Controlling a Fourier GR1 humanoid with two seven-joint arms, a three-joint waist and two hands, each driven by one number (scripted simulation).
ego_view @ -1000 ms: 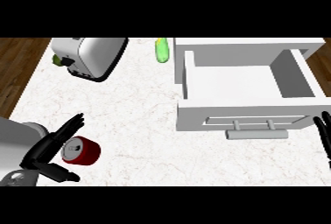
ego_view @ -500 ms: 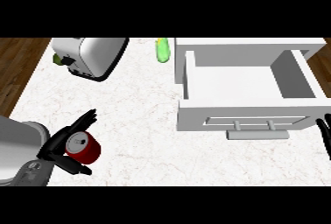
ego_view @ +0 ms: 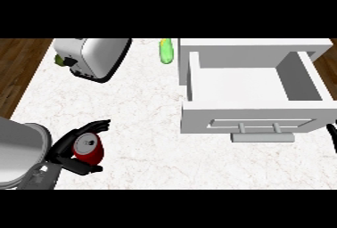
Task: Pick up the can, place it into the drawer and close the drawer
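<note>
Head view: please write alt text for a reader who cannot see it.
The left hand curls round a red can on the white counter. An open, empty white drawer stands to the right; a toaster and a green item lie at the back.

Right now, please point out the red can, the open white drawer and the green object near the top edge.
red can (ego_view: pixel 89 149): head view, on its red side.
open white drawer (ego_view: pixel 253 120): head view, on its front panel.
green object (ego_view: pixel 166 50): head view, on its middle.

No words, labels, brand marks or numbers can be read anywhere: the red can (ego_view: pixel 89 149) at seven o'clock shows no print, nor does the toaster (ego_view: pixel 92 57) at eleven o'clock.
</note>
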